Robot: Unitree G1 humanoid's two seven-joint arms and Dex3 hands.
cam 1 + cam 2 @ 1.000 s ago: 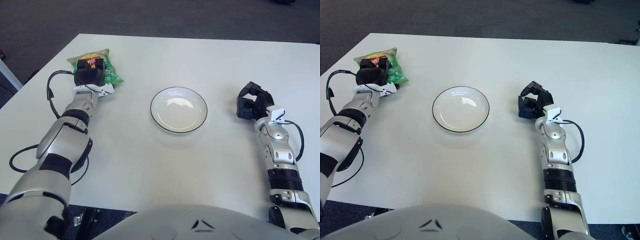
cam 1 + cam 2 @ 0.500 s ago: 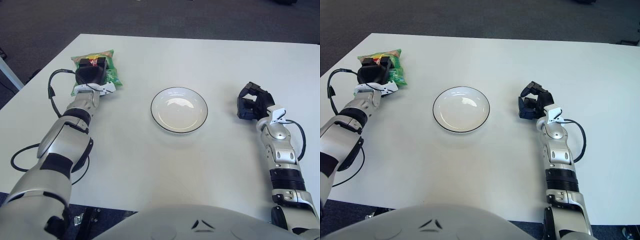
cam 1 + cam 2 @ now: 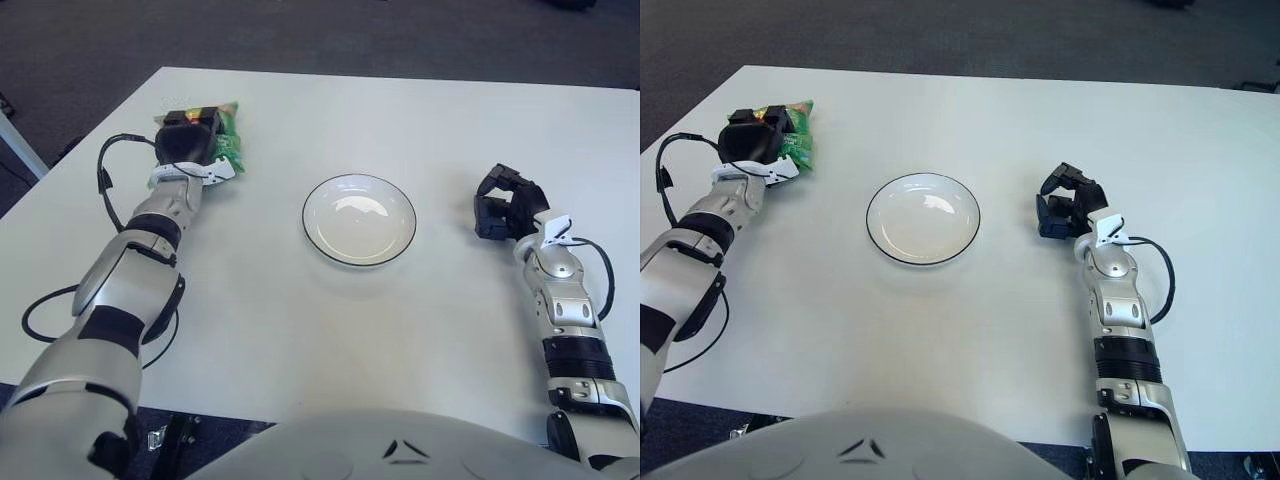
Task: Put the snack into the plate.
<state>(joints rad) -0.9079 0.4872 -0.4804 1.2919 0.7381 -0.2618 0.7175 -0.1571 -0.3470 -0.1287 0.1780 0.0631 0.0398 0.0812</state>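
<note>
A green snack bag point(image 3: 229, 143) is at the far left of the white table, mostly hidden behind my left hand point(image 3: 190, 137), whose black fingers are closing around it. The bag looks tilted up on its edge. The white plate with a dark rim point(image 3: 359, 219) sits empty at the table's middle, well to the right of the bag. My right hand point(image 3: 506, 202) shows to the right of the plate, fingers curled and holding nothing.
A black cable point(image 3: 104, 190) loops beside my left forearm. The table's far edge point(image 3: 400, 78) meets dark carpet beyond. Bare white tabletop point(image 3: 280, 160) lies between the bag and the plate.
My left hand is still closing on the bag and has turned it upward, so less of the green packet shows. The hand shifted slightly right and farther back. The right hand stayed still.
</note>
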